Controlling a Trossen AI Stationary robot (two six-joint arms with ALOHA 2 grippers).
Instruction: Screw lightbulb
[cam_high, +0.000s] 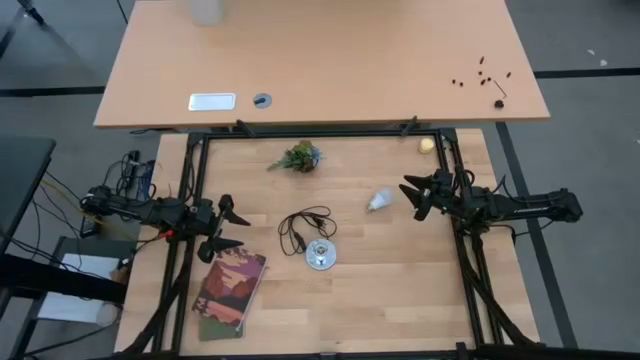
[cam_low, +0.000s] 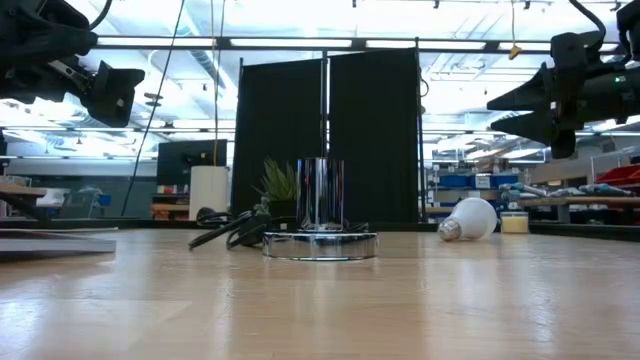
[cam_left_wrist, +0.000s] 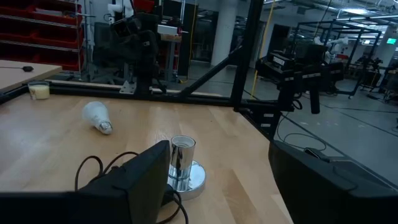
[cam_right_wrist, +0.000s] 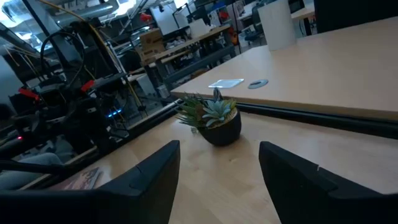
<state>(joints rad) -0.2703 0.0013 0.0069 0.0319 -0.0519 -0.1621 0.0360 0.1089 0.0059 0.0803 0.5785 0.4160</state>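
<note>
- The lightbulb (cam_high: 379, 200) lay on its side on the tabletop (cam_high: 400, 290), right of centre in the high view, apart from everything, with its screw base pointing toward the socket side.
- Nearest the lower edge of that view, a magazine (cam_high: 230, 291) lay at lower left; just above it the left gripper (cam_high: 228, 226) hovered with fingers spread wide and holding nothing.
- The socket base (cam_high: 320, 256), a round silver disc with an upright sleeve, sat at centre, its black cord (cam_high: 300, 226) looped beside it.
- The right gripper (cam_high: 417, 197) hung just right of the bulb, fingers about half open and empty.
- To do this step well, I judged the right gripper should come down over the frosted globe, not the threads, and close gently so the bulb would not roll.
- Farther up, a small potted plant (cam_high: 297, 157) and a pale yellow object (cam_high: 427, 145) stood clear; only the cord loop lay near the path to the socket.
</note>
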